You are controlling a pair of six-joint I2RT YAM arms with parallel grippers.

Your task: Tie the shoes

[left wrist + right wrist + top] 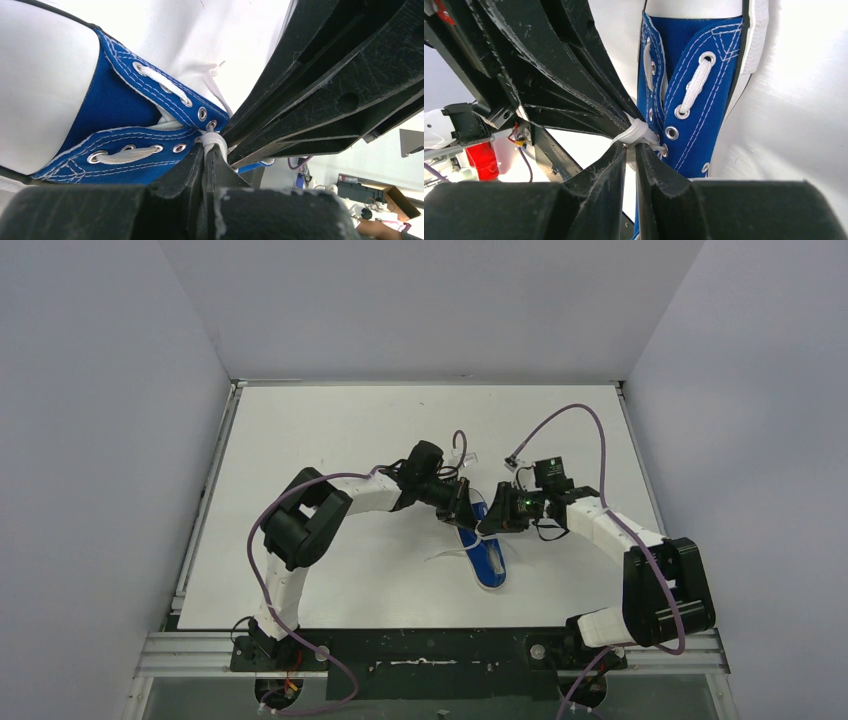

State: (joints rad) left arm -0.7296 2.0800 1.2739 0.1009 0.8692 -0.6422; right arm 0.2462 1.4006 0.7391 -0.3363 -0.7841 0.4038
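Observation:
The blue sneaker [490, 558] lies on the white table, white toe towards the back wall. Both grippers meet over its upper eyelets. My left gripper [465, 510] comes in from the left. In the left wrist view it [209, 147] is shut on a white lace [215, 141] just above the blue canvas [125, 145]. My right gripper [500, 512] reaches in from the right. In the right wrist view its tips [631, 146] pinch the bunched lace [636, 131] beside the eyelets [671, 132], with a thin gap lower down. A loose lace end [445, 553] trails left of the shoe.
The shoe rests mid-table on the white tabletop [330, 440]. Grey walls close in the left, back and right sides. A metal rail [205, 510] runs along the left edge. Purple cables [575, 412] loop above the right arm.

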